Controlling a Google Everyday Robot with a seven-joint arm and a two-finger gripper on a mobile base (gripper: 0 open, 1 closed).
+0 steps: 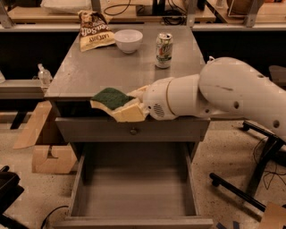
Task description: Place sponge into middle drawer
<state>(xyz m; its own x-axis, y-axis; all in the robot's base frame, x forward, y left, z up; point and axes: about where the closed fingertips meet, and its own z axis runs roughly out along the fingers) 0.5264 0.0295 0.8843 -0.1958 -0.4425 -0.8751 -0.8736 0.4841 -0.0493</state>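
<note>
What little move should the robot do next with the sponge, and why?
Probably carry it a bit forward, then down. The gripper holds the sponge at the front edge of the table, just above the closed knob drawer. The open middle drawer sits lower and sticks out toward the camera, so the sponge seems not yet over its floor.

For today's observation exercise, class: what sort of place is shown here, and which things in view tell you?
Probably a robotics lab or workshop: cable-strewn workbenches behind the grey cabinet, cardboard boxes on the speckled floor, and the claw holding the sponge at the cabinet's front edge, above the open middle drawer.
</note>
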